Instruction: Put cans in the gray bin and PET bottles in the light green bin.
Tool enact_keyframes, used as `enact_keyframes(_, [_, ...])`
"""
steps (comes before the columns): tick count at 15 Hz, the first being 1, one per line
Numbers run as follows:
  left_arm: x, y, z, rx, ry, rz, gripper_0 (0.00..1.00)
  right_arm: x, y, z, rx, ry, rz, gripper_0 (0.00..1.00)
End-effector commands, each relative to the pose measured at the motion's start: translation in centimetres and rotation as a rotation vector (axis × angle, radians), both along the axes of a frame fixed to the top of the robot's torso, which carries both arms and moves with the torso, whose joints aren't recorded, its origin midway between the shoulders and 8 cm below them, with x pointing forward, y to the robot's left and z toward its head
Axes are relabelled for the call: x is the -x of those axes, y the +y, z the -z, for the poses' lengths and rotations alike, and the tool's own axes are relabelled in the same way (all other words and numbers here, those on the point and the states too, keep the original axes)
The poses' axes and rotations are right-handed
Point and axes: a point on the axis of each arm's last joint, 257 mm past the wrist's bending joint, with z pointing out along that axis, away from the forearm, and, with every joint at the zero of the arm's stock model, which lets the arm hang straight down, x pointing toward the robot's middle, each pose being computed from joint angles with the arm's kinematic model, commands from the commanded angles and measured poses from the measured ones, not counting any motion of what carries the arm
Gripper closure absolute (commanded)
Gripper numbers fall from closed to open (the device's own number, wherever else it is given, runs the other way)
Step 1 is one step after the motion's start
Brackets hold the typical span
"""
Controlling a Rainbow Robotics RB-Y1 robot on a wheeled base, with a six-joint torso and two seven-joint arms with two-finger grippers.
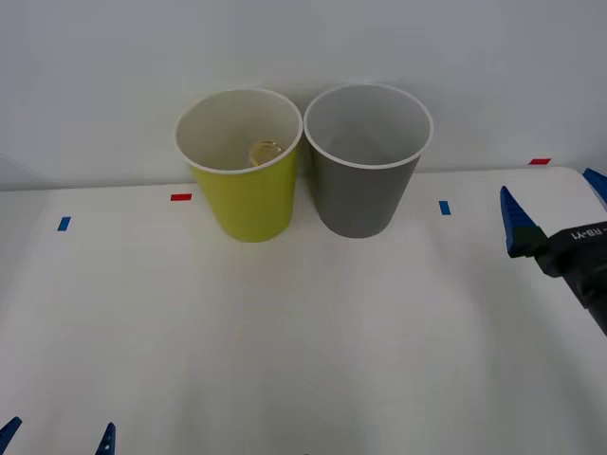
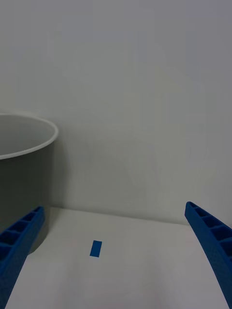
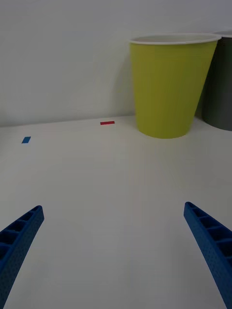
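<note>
Two open, empty end effectors, bins ahead.
Right end effector (image 1: 555, 213) hovers just right of the gray bin (image 1: 363, 161); left end effector (image 1: 57, 438) waits raised over the counter (image 1: 285, 332). Light green bin (image 1: 245, 166) holds a bottle (image 1: 265, 153).

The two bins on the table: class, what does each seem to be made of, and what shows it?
The light green bin: probably paper, smooth and matte, with even colour, a thin white rim and a white inside. The gray bin: apparently the same paper, with a smooth seamless tapered wall, soft sheen and white rim.
</note>
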Motion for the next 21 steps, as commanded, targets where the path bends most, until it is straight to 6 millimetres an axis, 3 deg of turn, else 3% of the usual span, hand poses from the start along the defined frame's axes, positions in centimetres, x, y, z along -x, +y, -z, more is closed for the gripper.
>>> enact_keyframes(1, [0.0, 0.0, 0.0, 0.000, 0.000, 0.000, 0.00, 2.1, -1.6, 2.5, -0.043, 0.041, 0.035, 0.00])
enact_keyframes(2, [0.0, 0.0, 0.0, 0.000, 0.000, 0.000, 0.00, 2.6, -2.2, 3.2, -0.071, 0.048, 0.062, 0.00])
enact_keyframes(5, [0.0, 0.0, 0.0, 0.000, 0.000, 0.000, 0.00, 3.2, -1.2, 4.3, -0.154, 0.037, 0.103, 0.00])
enact_keyframes(11, [0.0, 0.0, 0.0, 0.000, 0.000, 0.000, 0.00, 6.0, -1.2, 5.7, -0.099, 0.033, 0.098, 0.00])
enact_keyframes(16, [0.0, 0.0, 0.0, 0.000, 0.000, 0.000, 0.00, 11.4, -1.3, 8.7, -0.043, 0.057, 0.126, 0.00])
enact_keyframes(21, [0.0, 0.0, 0.0, 0.000, 0.000, 0.000, 0.00, 16.2, 0.1, 11.8, -0.107, 0.129, 0.135, 0.00])
